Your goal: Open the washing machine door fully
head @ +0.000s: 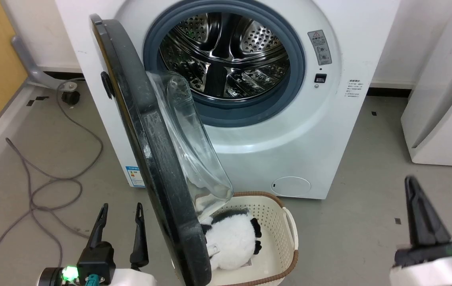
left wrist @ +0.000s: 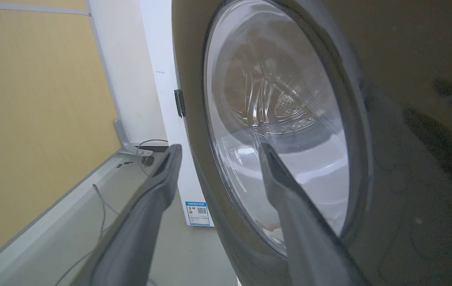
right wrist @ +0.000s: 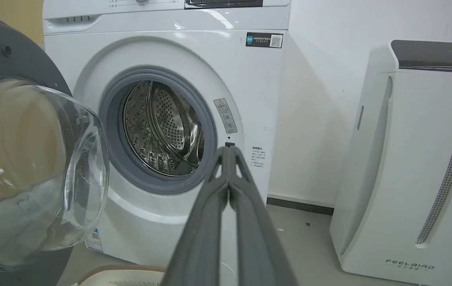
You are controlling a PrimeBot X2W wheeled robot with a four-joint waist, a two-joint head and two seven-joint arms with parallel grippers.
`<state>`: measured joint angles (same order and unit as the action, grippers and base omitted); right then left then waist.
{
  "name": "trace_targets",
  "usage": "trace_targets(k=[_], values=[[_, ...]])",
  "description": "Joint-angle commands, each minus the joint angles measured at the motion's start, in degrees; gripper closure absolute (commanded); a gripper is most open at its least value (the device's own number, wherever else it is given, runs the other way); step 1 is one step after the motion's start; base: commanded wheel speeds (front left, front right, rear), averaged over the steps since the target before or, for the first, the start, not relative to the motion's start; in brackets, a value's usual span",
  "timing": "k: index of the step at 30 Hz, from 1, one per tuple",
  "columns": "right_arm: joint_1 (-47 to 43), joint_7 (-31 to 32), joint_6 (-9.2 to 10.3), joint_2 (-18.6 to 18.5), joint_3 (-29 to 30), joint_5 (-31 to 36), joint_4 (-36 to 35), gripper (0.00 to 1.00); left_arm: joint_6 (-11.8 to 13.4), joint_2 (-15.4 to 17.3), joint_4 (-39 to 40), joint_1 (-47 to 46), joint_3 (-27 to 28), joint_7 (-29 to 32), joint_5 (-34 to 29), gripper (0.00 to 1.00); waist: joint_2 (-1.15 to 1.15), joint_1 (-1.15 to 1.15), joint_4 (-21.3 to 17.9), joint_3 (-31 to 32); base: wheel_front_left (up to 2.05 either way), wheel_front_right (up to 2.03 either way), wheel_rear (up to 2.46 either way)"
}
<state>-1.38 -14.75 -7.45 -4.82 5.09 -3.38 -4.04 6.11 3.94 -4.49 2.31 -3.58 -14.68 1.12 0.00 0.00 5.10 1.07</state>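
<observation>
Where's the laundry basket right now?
Head view, lower centre: the basket sits on the floor before the washing machine, partly behind the swung-out washing machine door, holding a black-and-white plush toy.

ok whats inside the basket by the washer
A black-and-white plush toy lies in the cream basket. The washing machine door covers its left side, so that part is hidden.

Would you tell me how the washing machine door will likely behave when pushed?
The washing machine door looks rigid, so it would probably swing, not flex. Its glossy black front seems slippery. The bulging glass bowl likely makes it heavy.
</observation>
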Motion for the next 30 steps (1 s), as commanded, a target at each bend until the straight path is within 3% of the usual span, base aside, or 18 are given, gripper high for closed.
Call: trace_targets(k=[1, 5, 7, 18, 19, 20, 21, 30], values=[[-1.06, -0.24, -0.03, 0.50, 0.08, 0.34, 0.46, 1.00, 0.07, -0.01, 0.19, 0.40, 0.10, -0.32, -0.20, 0.00, 0.00, 0.00, -0.02, -0.04, 0.00, 0.00, 0.00], [-2.58, -0.24, -0.03, 1.41, 0.57, -0.46, 3.46, 0.97, -0.04, -0.02, 0.18, 0.41, 0.22, -0.32, -0.18, 0.00, 0.00, 0.00, -0.06, -0.13, 0.00, 0.00, 0.00], [-3.11, -0.24, -0.03, 1.70, 1.00, -0.85, 5.68, 0.00, -0.08, -0.04, 0.11, 0.40, 0.26, -0.32, -0.17, 0.00, 0.00, 0.00, -0.01, -0.13, 0.00, 0.00, 0.00], [-3.12, -0.25, -0.03, 1.92, 0.16, -0.94, 10.29, 0.00, 0.19, -0.18, -0.24, 0.35, 0.68, -0.32, -0.07, 0.00, 0.00, 0.00, 0.38, -0.05, 0.00, 0.00, 0.00], [-3.11, -0.25, -0.03, 1.93, 0.19, -0.86, 10.33, 0.00, 0.28, -0.20, -0.19, 0.31, 0.87, -0.32, 0.04, 0.11, 0.00, 0.00, 0.40, -0.02, 0.00, 0.00, 0.00], [-3.11, -0.25, -0.03, 1.93, 0.25, -0.73, 10.37, 0.00, 0.43, -0.21, 0.04, 0.19, 1.15, -0.32, 0.08, 0.68, 0.00, 0.00, 0.41, 0.01, 0.00, 0.00, 0.00], [-3.11, -0.25, -0.03, 1.93, 0.28, -0.63, 10.38, 0.00, 0.50, -0.19, 0.32, 0.11, 1.32, -0.32, 0.03, 1.00, 0.00, 0.00, 0.44, 0.04, 0.00, 0.00, 0.00], [-3.40, -0.25, -0.03, 1.93, 0.96, -0.07, 9.83, 0.00, -0.37, 1.06, 7.93, -4.28, 2.49, -0.32, -0.12, 1.00, 0.00, 0.00, 1.42, 0.27, 0.00, 0.00, 0.00]])
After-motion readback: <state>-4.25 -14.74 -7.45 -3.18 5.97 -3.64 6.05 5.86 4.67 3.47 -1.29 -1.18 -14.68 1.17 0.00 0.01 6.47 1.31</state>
